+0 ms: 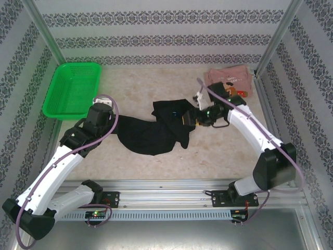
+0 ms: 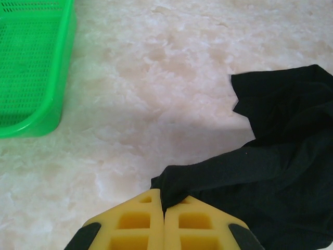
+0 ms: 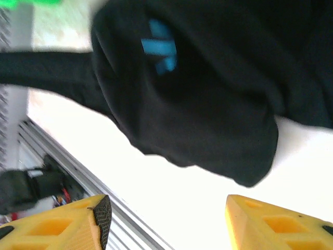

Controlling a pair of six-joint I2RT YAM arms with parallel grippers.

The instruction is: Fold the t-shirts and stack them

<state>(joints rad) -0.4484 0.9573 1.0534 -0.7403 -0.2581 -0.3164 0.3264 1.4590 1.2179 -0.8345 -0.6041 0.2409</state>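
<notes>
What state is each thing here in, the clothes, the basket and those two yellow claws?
Large black cloth t-shirt: unfolded, crumpled on the table.
Pale pink printed cloth t-shirt: bunched at the far right corner, untouched.
Green plastic mesh basket: upright, empty.
Left gripper: shut on an edge of the black t-shirt.
Right gripper: open, empty, close to the black t-shirt.

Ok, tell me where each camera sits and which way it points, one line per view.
Top external: above and behind the arm bases, looking down on the table; left arm and right arm both in view.
Left wrist: low over the table, facing the green basket; left gripper shut on the black t-shirt.
Right wrist: close on the bunched black t-shirt; right gripper open, empty.
Shared: top and left wrist both show the green basket and black t-shirt.
</notes>
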